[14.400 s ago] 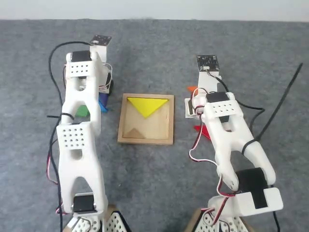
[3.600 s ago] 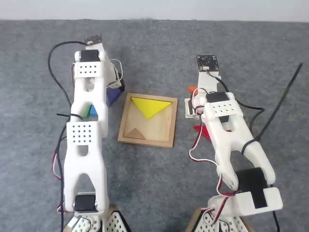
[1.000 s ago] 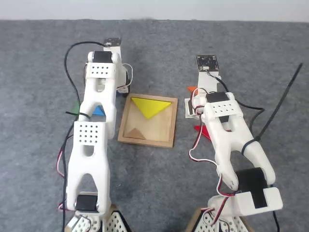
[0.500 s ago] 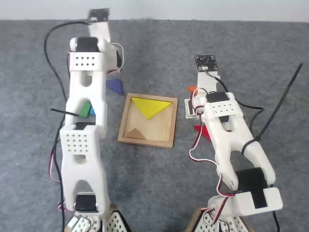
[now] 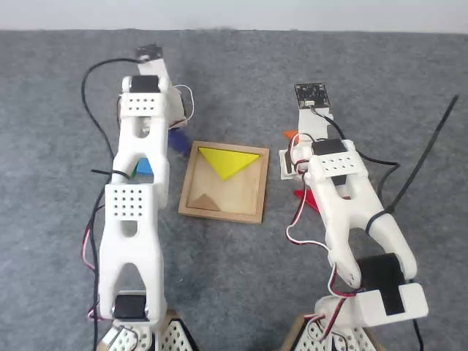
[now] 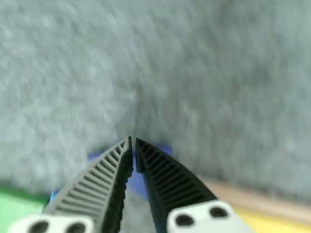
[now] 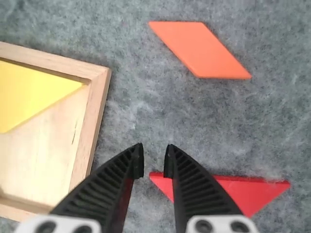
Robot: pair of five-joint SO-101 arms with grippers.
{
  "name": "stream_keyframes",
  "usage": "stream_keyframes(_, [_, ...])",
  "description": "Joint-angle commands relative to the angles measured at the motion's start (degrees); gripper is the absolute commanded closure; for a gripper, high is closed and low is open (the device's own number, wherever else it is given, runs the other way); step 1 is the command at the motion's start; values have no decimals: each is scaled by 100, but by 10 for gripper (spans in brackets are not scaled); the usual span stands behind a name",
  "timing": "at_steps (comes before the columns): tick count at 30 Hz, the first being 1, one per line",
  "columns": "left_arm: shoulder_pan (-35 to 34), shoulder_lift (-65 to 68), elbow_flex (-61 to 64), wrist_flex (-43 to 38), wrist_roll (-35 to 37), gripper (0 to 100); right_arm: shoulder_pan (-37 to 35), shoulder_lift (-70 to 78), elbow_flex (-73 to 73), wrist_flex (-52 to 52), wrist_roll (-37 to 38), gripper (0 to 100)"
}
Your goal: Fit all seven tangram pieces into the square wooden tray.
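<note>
Left gripper (image 6: 132, 142) has ribbed fingers closed over a flat blue piece (image 6: 164, 149). Right gripper (image 7: 153, 160) has fingers a little apart, beside the wooden tray (image 7: 95, 121).

We see a yellow triangle (image 5: 228, 161), a pale wooden tray (image 5: 219, 213), an orange parallelogram (image 7: 199, 49), a red triangle (image 7: 245, 191), a blue-violet piece (image 5: 176, 139) and a green piece (image 6: 17, 213). The felt (image 5: 241, 278) is mottled grey. The arms (image 5: 130, 219) are white, their ribbed fingers (image 7: 116, 184) black.
</note>
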Motion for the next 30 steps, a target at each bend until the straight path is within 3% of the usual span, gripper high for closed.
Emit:
stream_keyframes(1, [53, -132, -497, 774, -633, 988, -22, -101, -211, -48, 70, 919])
stream_keyframes(10, [53, -193, 338, 774, -2075, 987, -31, -75, -211, -48, 70, 919])
stream_keyframes(20, [70, -862, -224, 738, -3499, 985, -22, -66, -211, -75, 79, 919])
stream_keyframes(24, [211, -818, -338, 0, -4149, 985, -31, -66, -211, -84, 79, 919])
stream_keyframes(28, [158, -62, -295, -941, -4167, 986, -4, -66, -211, -66, 79, 919])
stream_keyframes(30, [105, 255, -295, -949, -4167, 986, 4, -66, -211, -66, 79, 919])
